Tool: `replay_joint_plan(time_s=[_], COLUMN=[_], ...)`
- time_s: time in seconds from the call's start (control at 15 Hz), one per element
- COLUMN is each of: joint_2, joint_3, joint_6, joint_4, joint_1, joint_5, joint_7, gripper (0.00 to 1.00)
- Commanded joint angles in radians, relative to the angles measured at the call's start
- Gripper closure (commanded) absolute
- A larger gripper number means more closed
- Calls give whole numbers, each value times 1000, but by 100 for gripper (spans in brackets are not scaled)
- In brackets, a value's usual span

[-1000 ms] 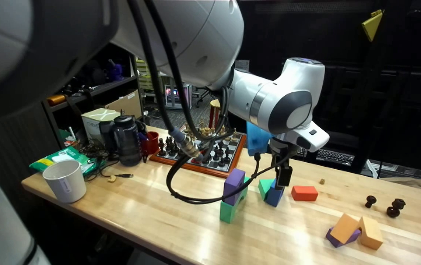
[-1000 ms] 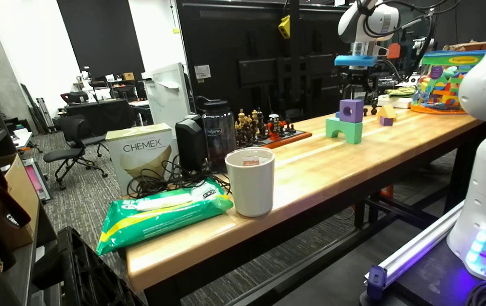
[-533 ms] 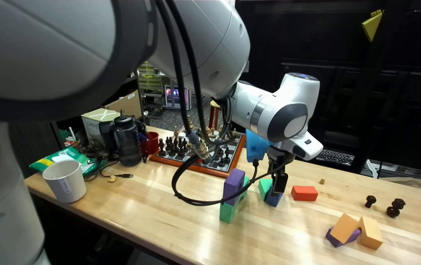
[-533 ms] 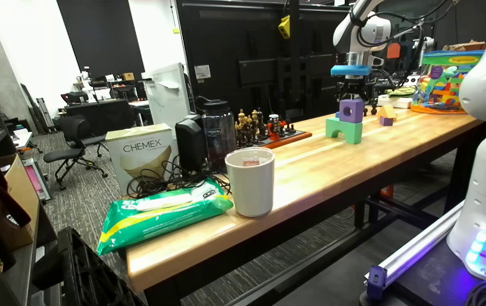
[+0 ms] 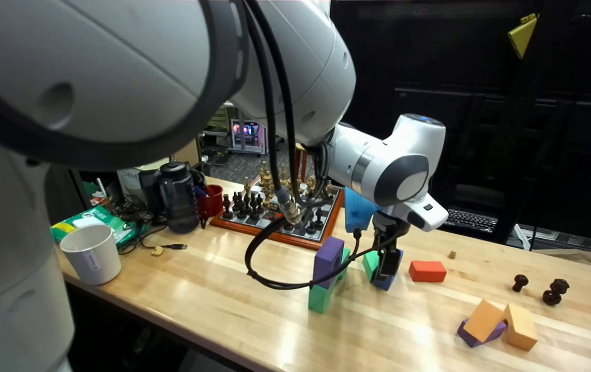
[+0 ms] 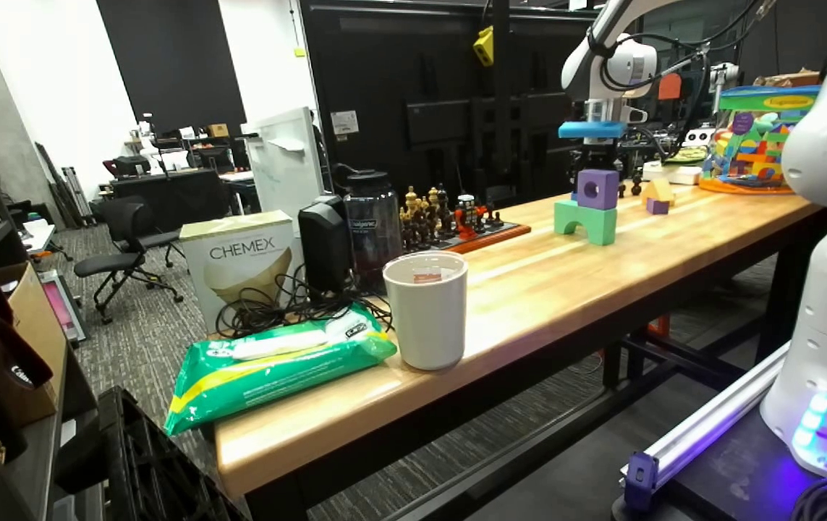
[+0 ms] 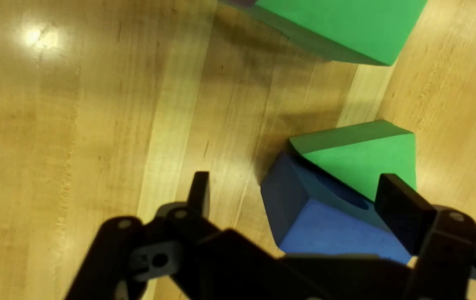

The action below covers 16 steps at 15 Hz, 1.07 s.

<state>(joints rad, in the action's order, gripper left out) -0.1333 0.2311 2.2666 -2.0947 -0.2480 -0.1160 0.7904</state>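
End effector (image 7: pixel 296 185) spread wide at blue block (image 7: pixel 342 233), lower right of wrist view; block shows between the tips, contact can't be told. Green wedge (image 7: pixel 365 162) just beside blue block, above it in frame, partly covered by the right-side tip. In an exterior view, bench (image 5: pixel 212 294) also has purple block (image 5: pixel 323 261) atop green arch (image 5: pixel 319 299) near center, red block (image 5: pixel 427 271) further right, chessboard (image 5: pixel 295 241) in upper middle, white mug (image 5: pixel 91 258) at far left.

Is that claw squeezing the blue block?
No, in the wrist view the claw stands open, with tabletop visible between one of its fingers and the blue block.
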Motion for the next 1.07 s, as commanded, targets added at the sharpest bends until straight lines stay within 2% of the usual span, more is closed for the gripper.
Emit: replay_joint_plan(time_s=[0.0, 0.07, 0.2, 0.73, 1.0], joint_2=[-11, -14, -17, -15, 8], joint_3=[7, 7, 7, 14, 21], joint_6=[-29, -30, -34, -41, -51], joint_4=[23, 25, 29, 34, 23], joint_1=[8, 8, 8, 3, 5], joint_5=[-30, -32, -33, -37, -16], joint_7=[-22, -23, -25, -31, -27], gripper=[14, 27, 35, 98, 100])
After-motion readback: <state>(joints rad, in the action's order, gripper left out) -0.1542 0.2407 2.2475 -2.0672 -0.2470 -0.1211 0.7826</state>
